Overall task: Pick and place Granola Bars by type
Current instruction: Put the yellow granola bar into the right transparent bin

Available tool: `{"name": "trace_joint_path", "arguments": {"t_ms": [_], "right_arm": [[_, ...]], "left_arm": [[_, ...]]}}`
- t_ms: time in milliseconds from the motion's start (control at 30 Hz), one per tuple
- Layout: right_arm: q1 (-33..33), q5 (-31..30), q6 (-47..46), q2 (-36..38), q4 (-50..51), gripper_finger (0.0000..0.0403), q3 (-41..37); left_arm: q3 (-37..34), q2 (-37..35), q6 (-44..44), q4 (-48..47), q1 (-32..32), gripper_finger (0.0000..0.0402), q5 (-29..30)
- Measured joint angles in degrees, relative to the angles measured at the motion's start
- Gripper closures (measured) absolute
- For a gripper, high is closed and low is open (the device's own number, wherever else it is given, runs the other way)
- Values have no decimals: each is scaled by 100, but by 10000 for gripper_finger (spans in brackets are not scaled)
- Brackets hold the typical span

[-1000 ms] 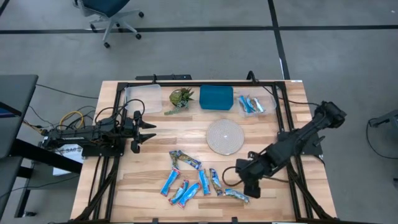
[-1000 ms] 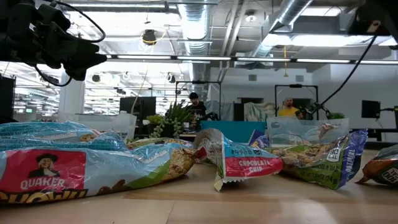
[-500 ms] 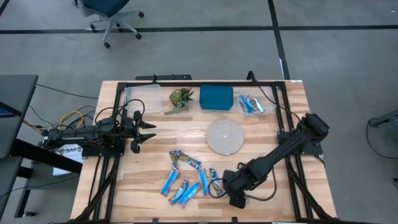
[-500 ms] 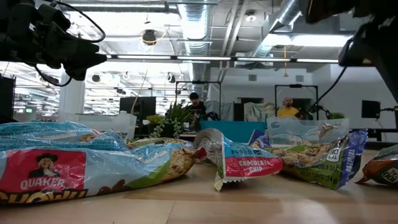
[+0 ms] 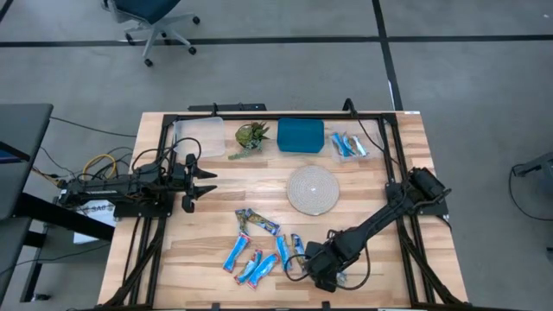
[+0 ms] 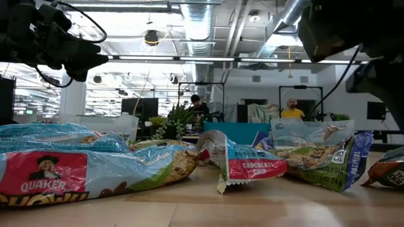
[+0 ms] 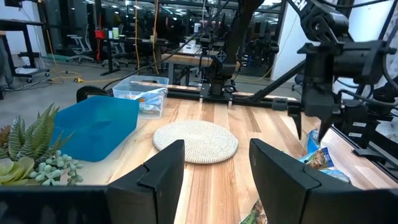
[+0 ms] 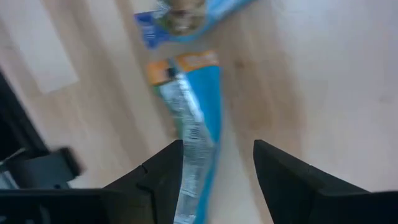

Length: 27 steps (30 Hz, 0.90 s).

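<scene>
While my right gripper [image 5: 321, 275] hangs low over the near edge of the desk [image 5: 216, 216], its jaws stand apart with nothing between them, and the right wrist view looks straight down on a light blue bar [image 8: 194, 134] lying flat between the two fingers. That one belongs to the loose Granola Bars [image 5: 259, 250] scattered across the near middle of the desk, well apart from the clear bin [image 5: 352, 145] at the far right, which already holds a few bars.

I judge these will handle as light, thin things in slick foil (crinkly, and likely to skid on the wood if nudged from one side). The bar inside is probably somewhat brittle, so I would squeeze only gently. I would close across the short width at mid-length, where the packet is fullest, not on the flat crimped ends, which would fold and slip out. Neighbouring bars lie close, some touching, so a finger could catch a second wrapper.

The left gripper [image 5: 206, 181] waits above the left side of the desk, jaws apart and empty, near the plant [image 5: 252, 135] and the round woven mat [image 5: 312, 189].
</scene>
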State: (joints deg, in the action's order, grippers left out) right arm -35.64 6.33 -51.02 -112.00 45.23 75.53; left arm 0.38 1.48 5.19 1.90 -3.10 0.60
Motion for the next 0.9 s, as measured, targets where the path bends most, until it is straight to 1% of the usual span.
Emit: {"name": "trace_joint_path", "arguments": {"t_ms": [67,200,300,400,600,700,800,900], "right_arm": [[-24,25,1,-88,93,214,-9],[-66,273,-1,-244,2,216,-7],[-72,320,-1,-265,-42,227,-6],[-66,318,-3,-265,-29,254,-7],[11,404,-5,-256,-149,338,-11],[44,443,-5,-256,-222,370,-11],[98,470,-5,-256,-232,389,45],[181,459,3,-213,-224,393,122]], "left_arm": [[0,2,-2,-1,1,228,0],[0,2,0,0,0,228,0],[0,2,0,0,1,228,0],[0,2,0,1,0,228,0],[0,2,-2,0,0,228,0],[0,2,0,-1,-1,228,0],[0,1,0,0,0,228,0],[0,1,-1,0,0,228,1]]}}
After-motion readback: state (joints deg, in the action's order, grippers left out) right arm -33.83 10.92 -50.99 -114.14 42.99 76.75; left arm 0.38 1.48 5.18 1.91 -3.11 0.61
